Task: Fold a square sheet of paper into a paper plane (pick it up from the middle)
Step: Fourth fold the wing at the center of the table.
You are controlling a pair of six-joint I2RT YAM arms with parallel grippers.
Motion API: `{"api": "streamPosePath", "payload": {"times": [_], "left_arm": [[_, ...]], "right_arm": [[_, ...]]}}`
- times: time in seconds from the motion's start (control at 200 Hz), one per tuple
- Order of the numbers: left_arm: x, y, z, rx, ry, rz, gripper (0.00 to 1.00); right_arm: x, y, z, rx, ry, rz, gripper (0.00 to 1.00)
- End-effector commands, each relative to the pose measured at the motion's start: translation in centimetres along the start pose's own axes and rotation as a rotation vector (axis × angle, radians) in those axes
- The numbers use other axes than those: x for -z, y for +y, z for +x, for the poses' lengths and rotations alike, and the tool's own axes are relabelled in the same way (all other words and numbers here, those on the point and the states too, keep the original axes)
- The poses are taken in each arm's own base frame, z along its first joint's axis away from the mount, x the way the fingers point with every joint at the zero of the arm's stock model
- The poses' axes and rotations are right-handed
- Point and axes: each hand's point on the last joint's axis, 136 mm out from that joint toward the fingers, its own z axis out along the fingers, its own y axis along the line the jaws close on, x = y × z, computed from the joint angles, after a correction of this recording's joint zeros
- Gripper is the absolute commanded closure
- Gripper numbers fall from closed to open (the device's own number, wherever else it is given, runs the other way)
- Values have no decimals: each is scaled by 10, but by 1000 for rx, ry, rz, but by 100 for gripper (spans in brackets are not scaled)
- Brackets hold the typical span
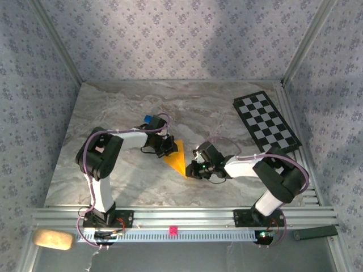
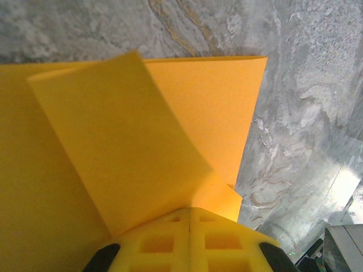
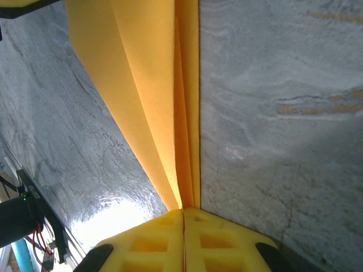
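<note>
The square sheet of paper is orange-yellow and folded into a narrow pointed shape near the table's middle, tip toward the near edge. My left gripper is at its far, wide end. In the left wrist view its yellow fingertips are pressed together where a raised flap of the paper and a lower layer meet, so the gripper is shut on the paper. My right gripper is at the pointed end. In the right wrist view the long creased layers of paper run straight into that gripper's shut jaws.
A black-and-white checkered board lies at the back right. A tiny blue cube sits just behind the left wrist. The aluminium rail runs along the near edge, with a tan pad at its lower left.
</note>
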Motion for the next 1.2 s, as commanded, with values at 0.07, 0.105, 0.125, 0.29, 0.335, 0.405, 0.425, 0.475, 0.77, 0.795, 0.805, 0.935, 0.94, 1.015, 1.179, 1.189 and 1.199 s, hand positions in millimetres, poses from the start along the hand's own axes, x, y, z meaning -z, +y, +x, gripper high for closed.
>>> {"api": "streamPosePath", "payload": {"times": [0.07,0.105,0.125,0.29,0.335,0.405,0.425,0.475,0.77,0.795,0.805,0.935,0.94,1.015,1.179,1.189,1.199], "left_arm": [[-11,35,2,40,2,-112,100],[-11,35,2,40,1,-112,100],[-11,35,2,40,3,-110,100],[-11,34,1,40,0,-109,100],[-11,34,1,40,1,-110,100],[-11,34,2,40,2,-108,100],[-10,34,1,41,0,-109,100],[-10,34,2,40,0,-110,100],[-10,35,2,42,-2,-111,100],[-10,35,2,41,-2,-111,100],[-10,35,2,40,-2,-111,100],[-10,35,1,43,-3,-112,100],[-10,36,2,43,-3,-113,100],[-10,35,2,43,-2,-113,100],[-10,36,2,40,0,-113,100],[-10,35,2,40,1,-113,100],[-10,35,3,38,1,-113,100]], "right_arm": [[5,-32,39,-34,124,133,89],[5,-34,39,-33,124,142,90],[5,-35,40,-34,127,143,91],[5,-39,42,-39,133,161,95],[5,-40,42,-40,132,166,94],[6,-42,42,-43,132,182,94],[6,-42,43,-41,135,183,93],[6,-42,43,-38,139,189,92],[6,-49,53,-30,167,260,91],[7,-50,53,-29,167,267,91],[7,-51,54,-28,167,270,91],[11,-50,53,-24,162,280,90],[11,-50,53,-24,161,281,90],[15,-48,51,-18,150,287,88],[23,-32,40,-6,90,249,87],[24,-30,38,-5,82,241,87],[25,-27,36,-3,74,233,87]]}}
